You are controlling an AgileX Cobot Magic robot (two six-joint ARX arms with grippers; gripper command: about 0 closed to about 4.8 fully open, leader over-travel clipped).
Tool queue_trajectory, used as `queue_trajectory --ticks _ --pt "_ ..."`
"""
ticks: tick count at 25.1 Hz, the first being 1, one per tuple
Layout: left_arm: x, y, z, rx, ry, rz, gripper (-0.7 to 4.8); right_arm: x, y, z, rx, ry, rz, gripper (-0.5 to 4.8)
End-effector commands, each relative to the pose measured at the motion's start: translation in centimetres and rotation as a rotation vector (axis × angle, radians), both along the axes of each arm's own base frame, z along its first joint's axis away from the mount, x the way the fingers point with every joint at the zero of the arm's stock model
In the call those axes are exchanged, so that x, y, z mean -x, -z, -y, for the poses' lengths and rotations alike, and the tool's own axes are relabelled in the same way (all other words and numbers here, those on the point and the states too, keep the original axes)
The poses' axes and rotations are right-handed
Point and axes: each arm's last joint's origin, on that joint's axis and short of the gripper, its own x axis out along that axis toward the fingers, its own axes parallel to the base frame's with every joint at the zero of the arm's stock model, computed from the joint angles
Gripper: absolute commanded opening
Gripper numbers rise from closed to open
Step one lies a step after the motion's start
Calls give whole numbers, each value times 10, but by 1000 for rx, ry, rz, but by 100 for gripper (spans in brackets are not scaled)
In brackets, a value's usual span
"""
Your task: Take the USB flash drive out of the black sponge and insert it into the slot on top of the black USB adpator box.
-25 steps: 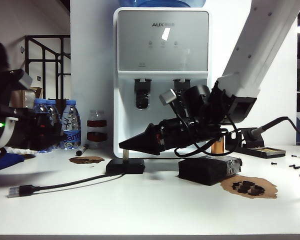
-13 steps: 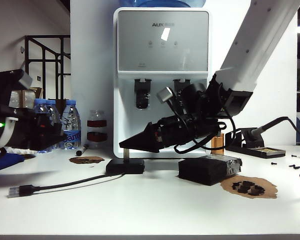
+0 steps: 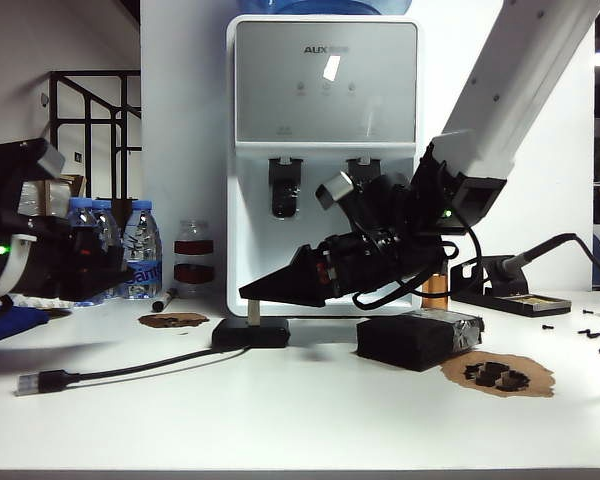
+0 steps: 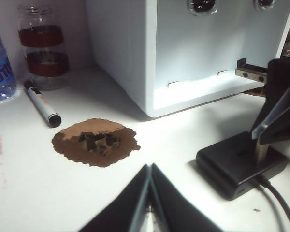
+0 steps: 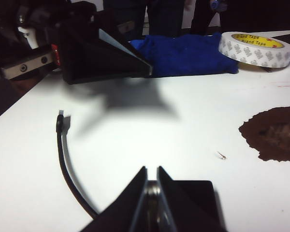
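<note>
While upright, slim metal stick

USB flash drive upright on black USB adpator box | black sponge right of box

White boxy arm links; black wedge-shaped right claw, looped black cables, small green light
</note>
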Motion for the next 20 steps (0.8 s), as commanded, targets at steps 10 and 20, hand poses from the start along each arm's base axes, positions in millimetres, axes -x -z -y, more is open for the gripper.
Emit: queue_trajectory --ticks 10,20 --pt "0 -2 2 18 68 8 -4 -4 -1 1 40 43 53 -2" --pt "1 8 8 64 160 -44 -4 -4 1 -2 61 53 82 -2"
